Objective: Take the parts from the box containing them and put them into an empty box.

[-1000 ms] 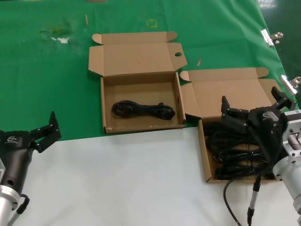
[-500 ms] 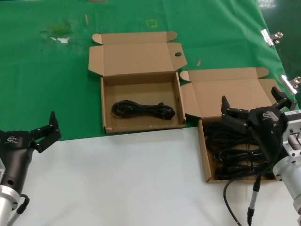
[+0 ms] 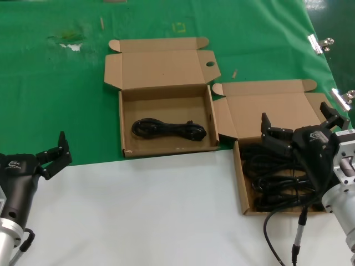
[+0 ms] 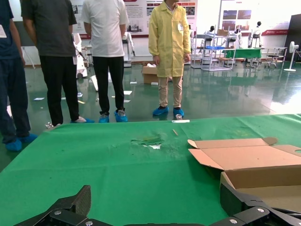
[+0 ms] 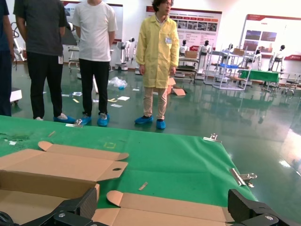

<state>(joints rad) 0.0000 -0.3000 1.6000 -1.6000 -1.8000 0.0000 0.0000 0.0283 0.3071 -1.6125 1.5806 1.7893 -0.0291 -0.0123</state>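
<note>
Two grippers, two boxes, listed left to right: left gripper (image 3: 52, 156), fingers spread and holding nothing, parked low at the near left, well apart from both boxes, likely idle. Holed-lid box (image 3: 166, 119), lid folded back on the green cloth (image 3: 50, 100), holds one coiled black cable (image 3: 168, 129). Box of tangled cables (image 3: 277, 145), just beside it, lies under the right gripper (image 3: 298, 125), fingers wide over the open lid, apparently idle
</note>
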